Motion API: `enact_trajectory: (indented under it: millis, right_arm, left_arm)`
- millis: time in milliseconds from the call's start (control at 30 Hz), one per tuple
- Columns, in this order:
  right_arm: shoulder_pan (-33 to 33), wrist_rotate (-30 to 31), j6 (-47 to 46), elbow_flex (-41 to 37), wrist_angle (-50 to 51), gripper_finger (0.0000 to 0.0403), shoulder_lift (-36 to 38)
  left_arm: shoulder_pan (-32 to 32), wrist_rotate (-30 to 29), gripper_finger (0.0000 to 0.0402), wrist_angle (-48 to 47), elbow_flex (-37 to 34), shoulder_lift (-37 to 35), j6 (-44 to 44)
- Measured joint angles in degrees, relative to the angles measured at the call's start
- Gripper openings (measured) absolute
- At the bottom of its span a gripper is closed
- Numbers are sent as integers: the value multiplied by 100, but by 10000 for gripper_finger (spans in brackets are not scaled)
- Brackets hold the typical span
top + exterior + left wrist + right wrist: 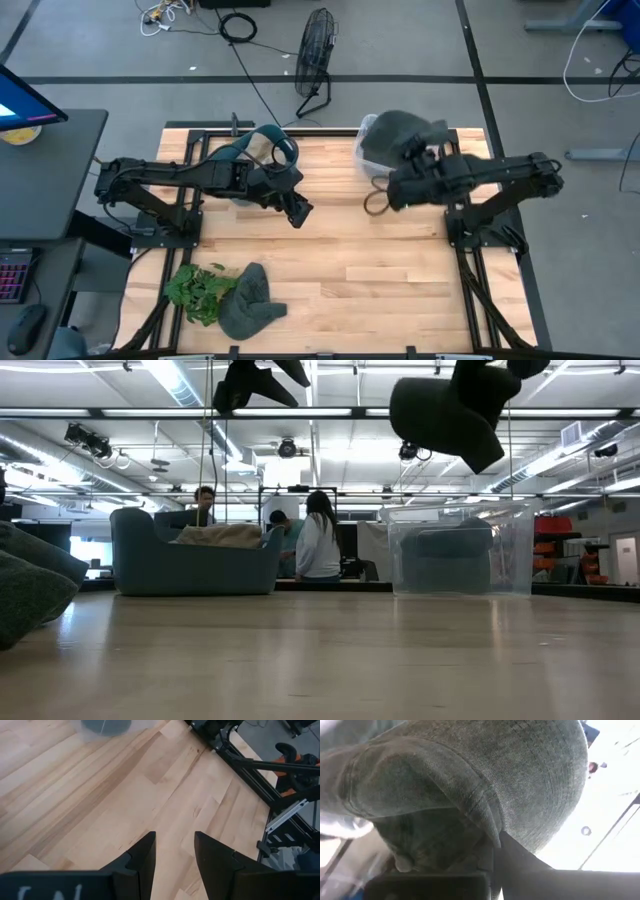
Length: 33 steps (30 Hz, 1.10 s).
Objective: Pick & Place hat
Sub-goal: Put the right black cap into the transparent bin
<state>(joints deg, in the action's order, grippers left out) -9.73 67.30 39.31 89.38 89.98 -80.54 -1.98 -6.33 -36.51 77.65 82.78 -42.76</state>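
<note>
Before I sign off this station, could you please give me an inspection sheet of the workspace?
Surface: wooden table, bare in the middle.
Job's things: grey hat held aloft over a clear bin; second hat at the near edge.
Clutter: green leaves; blue holder.
Tools: right tool shut on the hat; left tool open, empty.
Cables: floor cable.
Surroundings: fan; people behind.

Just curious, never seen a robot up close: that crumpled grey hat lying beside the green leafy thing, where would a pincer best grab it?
Probably from straight above, pinching a raised fold of the grey hat on the side away from the green leafy thing. It lies slumped and soft on the table, so no rim stands clear. The left pincer is open and free.
</note>
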Motion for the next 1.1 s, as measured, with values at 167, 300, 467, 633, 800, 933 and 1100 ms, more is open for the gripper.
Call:
enact_trajectory:
  millis: [167, 300, 467, 633, 800, 933, 1100]
  right_arm:
    - [805, 64, 580, 0, -82, 6, 92]
    - [1451, -248, 685, -1, -347, 6, 94]
    - [2296, -1290, 974, -3, -1169, 6, 96]
    - [2717, -1614, 2329, -328, -2371, 5, 88]
    - [3094, -1749, 2827, -932, -2864, 4, 92]
    - [3193, -1815, 2645, -1350, -2704, 4, 92]
    - [3213, -2073, 2577, -1523, -2504, 4, 91]
  left_arm:
    - [0, 0, 138, -2, 0, 0, 4]
    - [1, -5, 138, -4, 0, 0, 13]
    - [5, -185, 138, -4, 0, 0, 14]
    - [5, -252, 138, -4, 0, 0, 13]
    - [2, -267, 138, -4, 0, 0, 13]
    - [2, -264, 138, -7, 0, 0, 13]
    - [2, -267, 138, -11, 0, 0, 121]
